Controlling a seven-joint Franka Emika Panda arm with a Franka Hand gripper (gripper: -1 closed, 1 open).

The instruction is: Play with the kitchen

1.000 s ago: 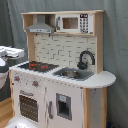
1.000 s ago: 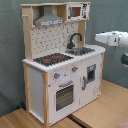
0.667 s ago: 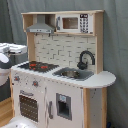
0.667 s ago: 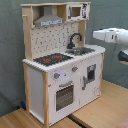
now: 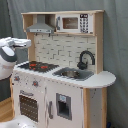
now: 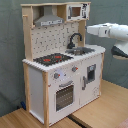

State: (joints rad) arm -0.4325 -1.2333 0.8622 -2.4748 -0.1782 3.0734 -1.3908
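One arm only, and its white links enter from the first exterior view's left edge (image 5: 11, 50) and from the second exterior view's right edge (image 6: 107, 32). The gripper itself is distinguishable in the first exterior view, but I can't tell whether it's open or closed.

The kitchen (image 5: 60, 75) stands upright on a light-wood tabletop (image 6: 100, 112), near its back edge in the second exterior view (image 6: 62, 65).

Key relation: the arm sits level with the gap between counter and hood, in front of the kitchen and apart from it, not touching. In the first exterior view it appears toward the stove (image 5: 37, 65) end; in the second exterior view it appears toward the sink (image 6: 80, 50) and faucet (image 6: 75, 40) end. Counter's long axis runs stove to sink, so my guess is a reach in from the front over the counter.

Room: a grey curtain (image 6: 10, 50) hangs behind. There is bare tabletop in front of the oven door (image 6: 65, 95).
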